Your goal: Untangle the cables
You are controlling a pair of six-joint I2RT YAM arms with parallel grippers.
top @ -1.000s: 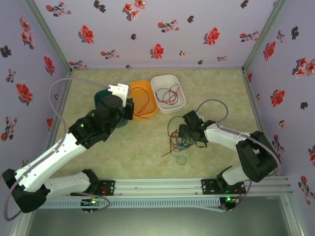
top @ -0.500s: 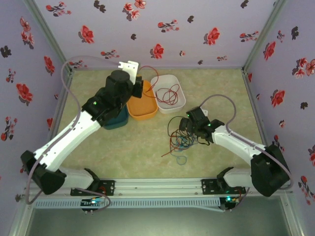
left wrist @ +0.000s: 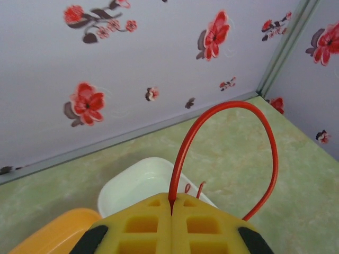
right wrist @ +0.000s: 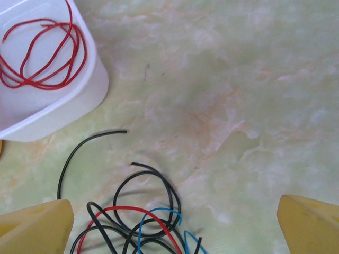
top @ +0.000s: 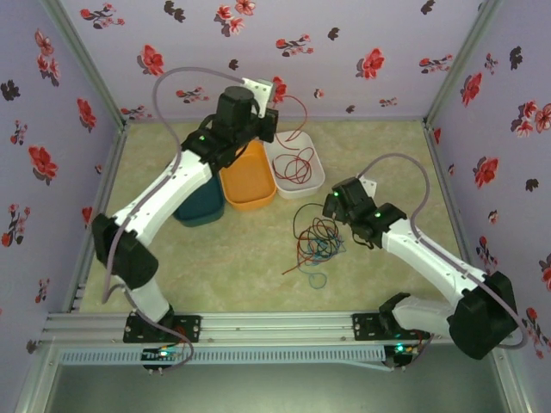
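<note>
Green marbled tabletop (top: 387,172); left claw (left wrist: 171,205) pinches red cable (left wrist: 228,106) above white bin (left wrist: 132,185), my right claw (right wrist: 175,207) spread over tangled cables (top: 318,241).

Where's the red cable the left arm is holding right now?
The left wrist view shows the red cable pinched in the shut left gripper, arching over the white tray on the far side, beside the orange bin.
</note>
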